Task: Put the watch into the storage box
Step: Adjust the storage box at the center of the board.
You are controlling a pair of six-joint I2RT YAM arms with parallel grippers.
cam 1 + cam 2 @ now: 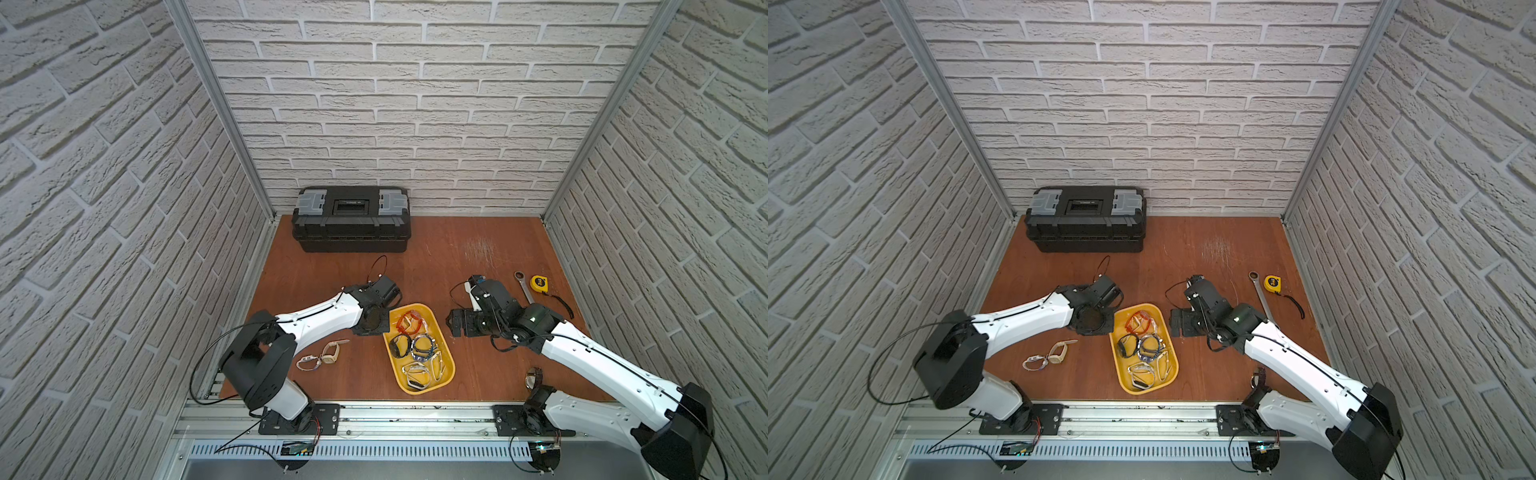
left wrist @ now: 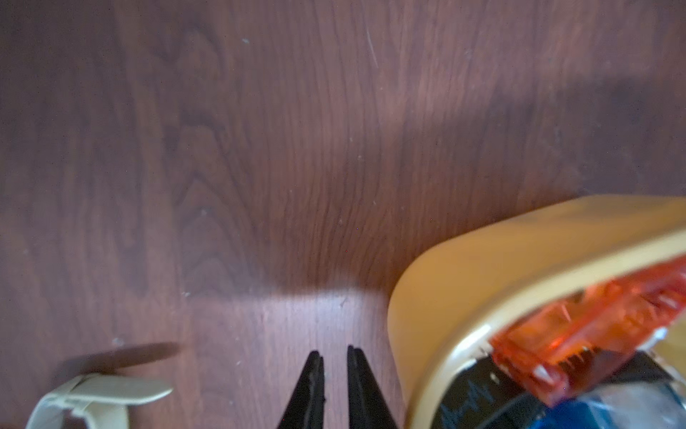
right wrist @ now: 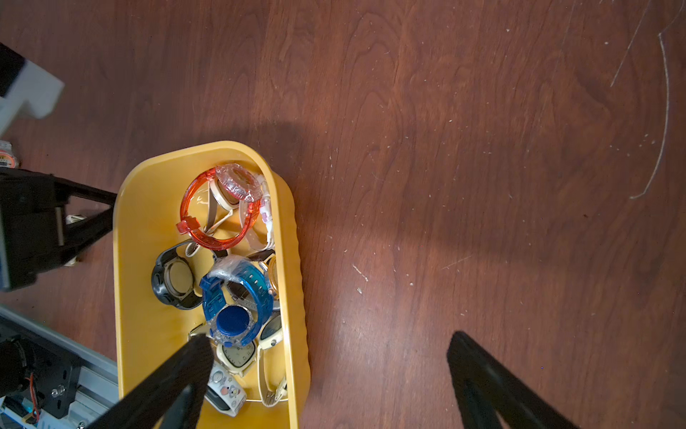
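Observation:
The storage box [image 1: 419, 306], a shallow yellow tray, lies mid-table and holds several watches, with an orange one [image 3: 215, 208] and a blue one [image 3: 237, 297] on top. A beige watch [image 1: 331, 353] and a small white watch [image 1: 307, 362] lie on the wood to its left. A brown watch [image 1: 534, 376] rests by the right arm's base. My left gripper [image 2: 335, 356] points down at bare wood just outside the box's far left corner [image 2: 482, 267]. Its jaws are almost together with nothing between them. My right gripper [image 3: 330, 340] hangs wide open and empty over the box's right wall.
A black toolbox [image 1: 351, 220] with grey latches stands against the back wall. A wrench [image 1: 524, 286] and a yellow tape measure [image 1: 539, 283] lie at the right. Brick walls close three sides, and a metal rail [image 1: 415, 415] runs along the front.

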